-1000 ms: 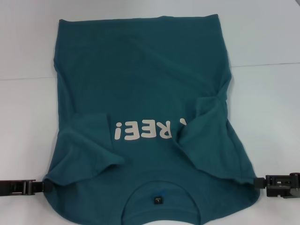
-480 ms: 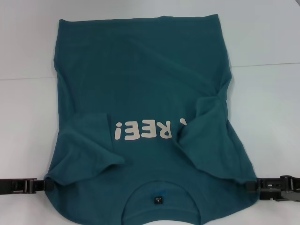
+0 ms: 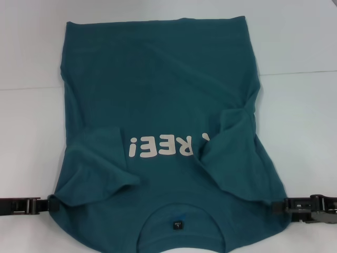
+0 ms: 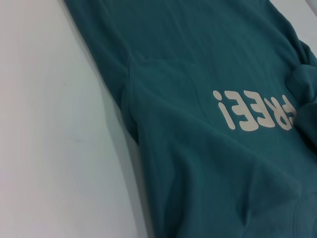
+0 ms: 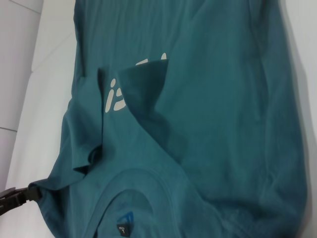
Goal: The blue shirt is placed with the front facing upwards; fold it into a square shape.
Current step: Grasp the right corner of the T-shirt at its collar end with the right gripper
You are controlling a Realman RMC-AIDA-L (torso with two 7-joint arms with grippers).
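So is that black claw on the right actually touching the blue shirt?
Touching. In the head view the right gripper has its tip against the blue shirt at the shoulder edge, with no white table showing between them.

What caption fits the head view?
Both sleeves folded in, left gripper and right gripper at the blue shirt's shoulders.

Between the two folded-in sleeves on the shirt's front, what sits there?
In the head view, the off-white "FREE!" print on the blue shirt lies between the left sleeve and the right sleeve, which covers its first letter.
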